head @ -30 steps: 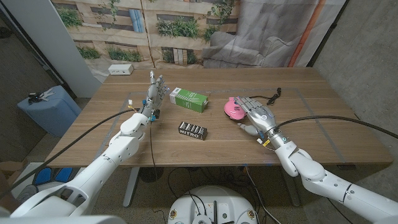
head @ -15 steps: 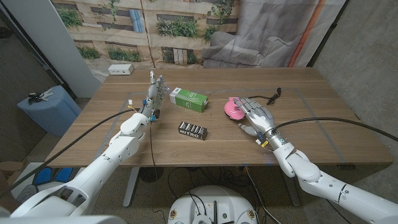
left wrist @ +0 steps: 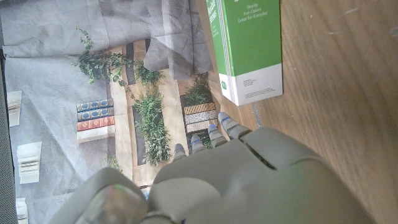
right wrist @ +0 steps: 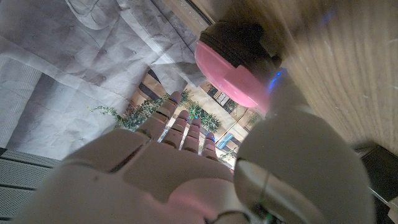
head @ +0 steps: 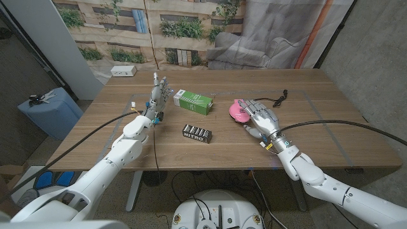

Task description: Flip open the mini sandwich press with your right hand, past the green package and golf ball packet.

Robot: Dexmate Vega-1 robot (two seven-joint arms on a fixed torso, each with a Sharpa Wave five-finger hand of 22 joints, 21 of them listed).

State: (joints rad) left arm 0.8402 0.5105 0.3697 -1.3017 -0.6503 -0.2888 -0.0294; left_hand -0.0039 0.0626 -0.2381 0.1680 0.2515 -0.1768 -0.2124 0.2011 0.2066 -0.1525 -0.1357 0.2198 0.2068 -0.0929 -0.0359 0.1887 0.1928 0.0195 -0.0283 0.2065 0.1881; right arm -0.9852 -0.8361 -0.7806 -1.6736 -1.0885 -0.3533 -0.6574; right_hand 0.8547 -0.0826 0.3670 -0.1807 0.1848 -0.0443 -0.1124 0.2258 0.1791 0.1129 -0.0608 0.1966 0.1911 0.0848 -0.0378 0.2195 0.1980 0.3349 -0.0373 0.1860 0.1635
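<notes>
Reaching toward the pink sandwich press (head: 238,111), the right hand (head: 262,117) hovers with its fingers spread and nothing in them, so it is open and not yet gripping. The press lies just beyond the fingertips and a little to the hand's inner side, sitting on the desk (head: 331,121) with its pink lid down, so it looks unopened. In the right wrist view the press (right wrist: 239,65) shows as a rounded pink lid over a dark base, close ahead of the thumb (right wrist: 292,155); whether any finger touches it I cannot tell. The left hand (head: 160,94) stands upright with fingers apart, holding nothing, well apart from the press and just beside the green package (head: 193,102). The black golf ball packet (head: 198,133) lies nearer the robot, between the two hands. The right hand is plainly the nearer one. The coming move likely turns on getting fingertips under the lid's edge on the side facing the hand and lifting it away.
</notes>
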